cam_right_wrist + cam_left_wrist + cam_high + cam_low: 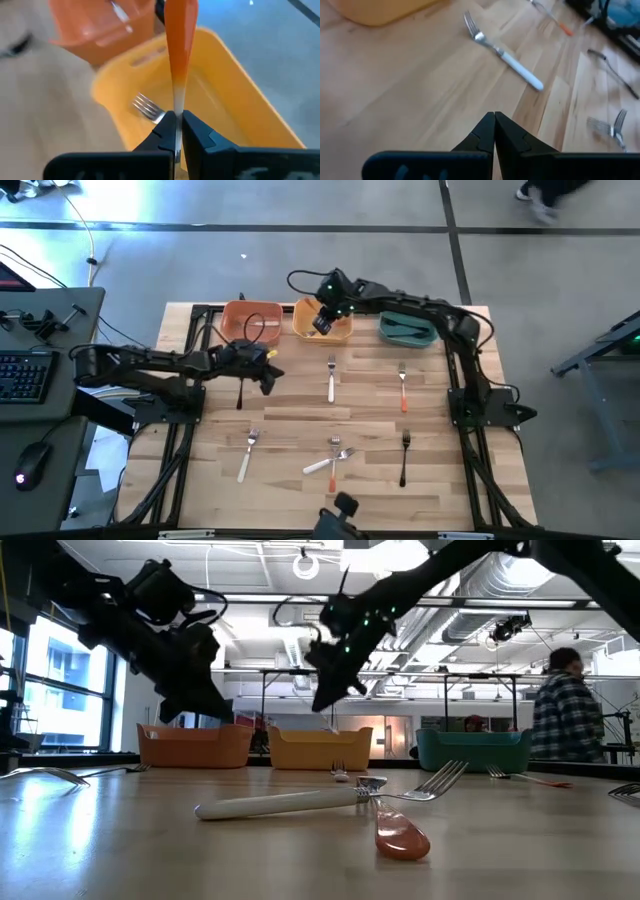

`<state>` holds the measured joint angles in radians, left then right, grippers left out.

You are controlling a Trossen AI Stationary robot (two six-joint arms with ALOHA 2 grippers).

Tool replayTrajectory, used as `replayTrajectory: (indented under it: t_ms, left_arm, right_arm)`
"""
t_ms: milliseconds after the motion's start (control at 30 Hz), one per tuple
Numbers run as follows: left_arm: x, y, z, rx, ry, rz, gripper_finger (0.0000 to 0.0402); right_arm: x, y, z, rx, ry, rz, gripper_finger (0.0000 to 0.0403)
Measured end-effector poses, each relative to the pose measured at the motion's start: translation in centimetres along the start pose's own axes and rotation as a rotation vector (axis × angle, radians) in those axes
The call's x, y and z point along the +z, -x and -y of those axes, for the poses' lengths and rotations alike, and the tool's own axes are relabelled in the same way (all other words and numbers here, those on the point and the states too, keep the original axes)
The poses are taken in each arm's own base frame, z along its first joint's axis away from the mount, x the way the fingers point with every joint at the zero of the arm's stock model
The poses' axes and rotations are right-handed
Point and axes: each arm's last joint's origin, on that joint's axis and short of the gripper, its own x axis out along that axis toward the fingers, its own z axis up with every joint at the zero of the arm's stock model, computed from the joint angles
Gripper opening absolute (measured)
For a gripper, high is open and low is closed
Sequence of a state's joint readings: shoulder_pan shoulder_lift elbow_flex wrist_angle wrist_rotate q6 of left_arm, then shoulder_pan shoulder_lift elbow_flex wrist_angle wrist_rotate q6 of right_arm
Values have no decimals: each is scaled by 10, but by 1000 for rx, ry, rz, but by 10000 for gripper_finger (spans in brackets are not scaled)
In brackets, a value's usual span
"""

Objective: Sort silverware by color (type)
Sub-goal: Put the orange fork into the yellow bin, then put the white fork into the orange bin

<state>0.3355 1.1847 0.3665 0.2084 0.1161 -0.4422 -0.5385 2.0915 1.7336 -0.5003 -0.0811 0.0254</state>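
While our right gripper (176,131) hangs over the yellow bin (322,323) at about twelve o'clock on the table (300,425), its fingers pinched tight on an orange-handled fork (177,47), we judge the step in hand to be a drop into that bin, where another fork (147,107) already lies. The next move calls for parting the fingers above the middle of the bin, so the handle clears the near wall and the orange bin (250,320) just beside it at eleven o'clock. Our left gripper (268,376) sits at roughly ten o'clock with its fingers pressed together; the high view shows a black-handled fork (241,393) lying on the table beneath the arm, and the wrist view shows nothing hanging from the gripper. Forks remain loose across the table: a white fork (331,378) and an orange fork (403,389) near the centre, and more toward six o'clock. Open wood between them leaves room, but the teal bin (408,330) at one o'clock and the back edge lie close.
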Motion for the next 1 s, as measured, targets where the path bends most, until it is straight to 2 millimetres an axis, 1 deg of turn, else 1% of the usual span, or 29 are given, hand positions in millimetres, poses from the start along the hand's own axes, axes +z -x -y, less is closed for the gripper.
replayTrajectory:
  t_ms: [200,333,433,533,633,733,767,833,900,1000]
  left_arm:
    - [-3,12,-2,34,26,65,0]
    - [-5,15,-3,48,33,75,0]
    - [-5,15,-3,50,33,73,0]
    - [-6,15,-3,47,33,70,0]
    - [-7,15,-4,54,28,57,0]
    - [-7,15,-4,55,0,57,0]
    - [-7,15,-4,55,-6,56,0]
    - [-7,15,-4,55,-13,57,0]
    - [-6,15,-3,53,-24,59,0]
    - [-6,15,-3,40,-36,57,0]
  right_arm:
    - [-19,-31,10,-9,8,-100,0]
    - [-25,-43,13,-14,8,-121,0]
    - [-28,-48,14,-21,1,-140,6]
    - [-28,-49,14,-25,0,-137,32]
    - [-28,-49,14,-34,-28,-136,75]
    - [-25,-42,13,-26,-68,-126,115]
    - [-23,-37,12,-14,-76,-126,123]
    - [-16,-23,8,-10,-71,-98,126]
    - [-7,-4,1,-5,-29,-61,111]
    - [7,37,-9,47,54,-2,63]
